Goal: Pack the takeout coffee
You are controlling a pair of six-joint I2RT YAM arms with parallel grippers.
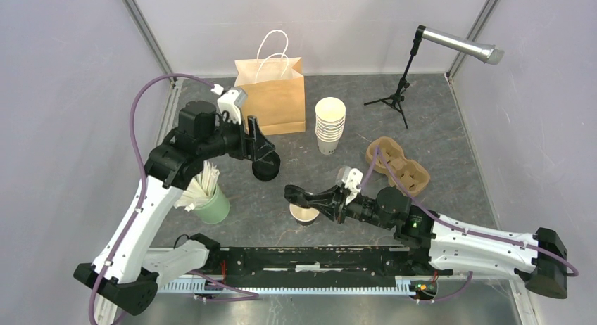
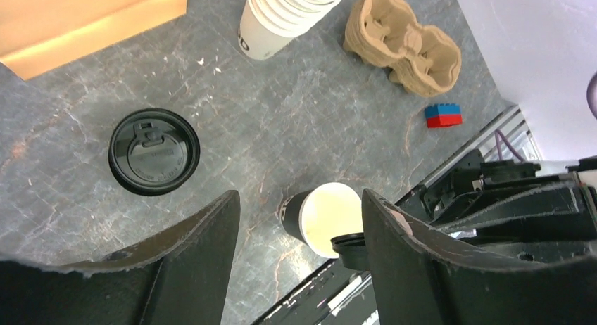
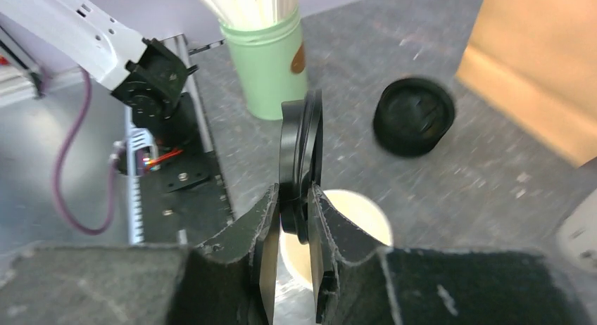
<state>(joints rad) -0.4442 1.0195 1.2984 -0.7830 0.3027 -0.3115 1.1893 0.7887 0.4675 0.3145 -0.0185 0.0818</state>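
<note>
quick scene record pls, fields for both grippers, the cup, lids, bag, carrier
left gripper: open, empty, above the table beside the lid pile
right gripper: shut on a black lid, held on edge over the open cup
open cup: upright, no lid on it
lid pile: flat on the table, in front of the paper bag
paper bag: standing at the back
cup stack: lidless, right of the bag
cardboard carrier: right side, no cups in it

We count one open cup (image 1: 304, 214), one single lid (image 3: 299, 163), one lid pile (image 1: 265, 169), one cup stack (image 1: 329, 124), one paper bag (image 1: 271, 96), one green cup (image 1: 211, 204), one carrier stack (image 1: 398, 165), one toy brick (image 2: 443, 115).
</note>
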